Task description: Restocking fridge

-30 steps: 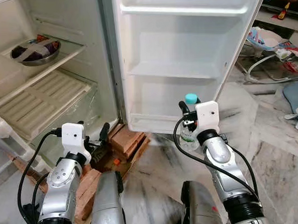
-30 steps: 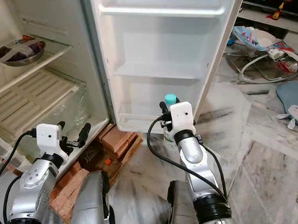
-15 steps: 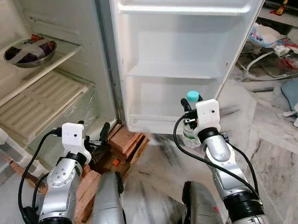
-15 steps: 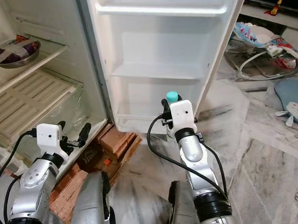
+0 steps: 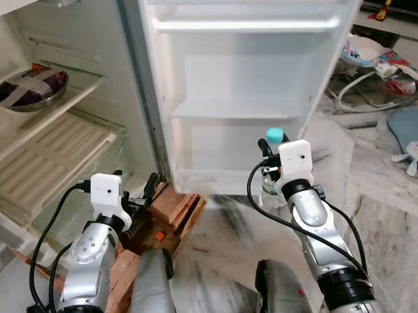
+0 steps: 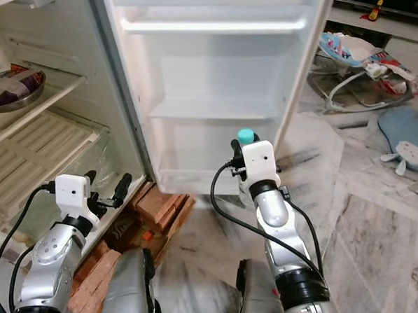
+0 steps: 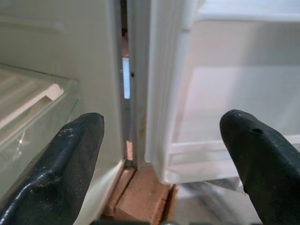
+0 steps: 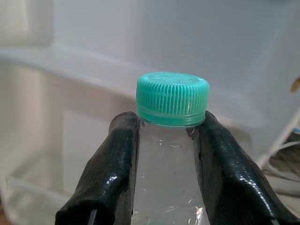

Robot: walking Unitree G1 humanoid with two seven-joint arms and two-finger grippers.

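The fridge stands open before me, its white door [image 5: 253, 70] swung wide with bare door shelves [image 5: 238, 109]. My right gripper [image 5: 269, 169] is shut on a clear water bottle with a teal cap [image 8: 172, 97], held upright in front of the door's lowest shelf [image 5: 217, 180]. The black fingers [image 8: 117, 164] squeeze the bottle's neck just under the cap. My left gripper [image 5: 137, 194] is open and holds nothing, low beside the fridge's hinge edge [image 7: 133, 93]. Inside the fridge a steel bowl [image 5: 29, 87] sits on a glass shelf.
Wooden blocks [image 5: 173, 200] prop up the fridge base on the marble floor [image 5: 380, 210]. A clear crisper drawer [image 5: 55, 164] lies under the bowl's shelf. A baby bouncer [image 5: 379, 63] and a blue cushion [image 5: 411, 132] lie to the right.
The view has shifted, so the fridge door now lies more centred before me. My right gripper with the bottle has come slightly closer to the door. The left gripper has also moved slightly.
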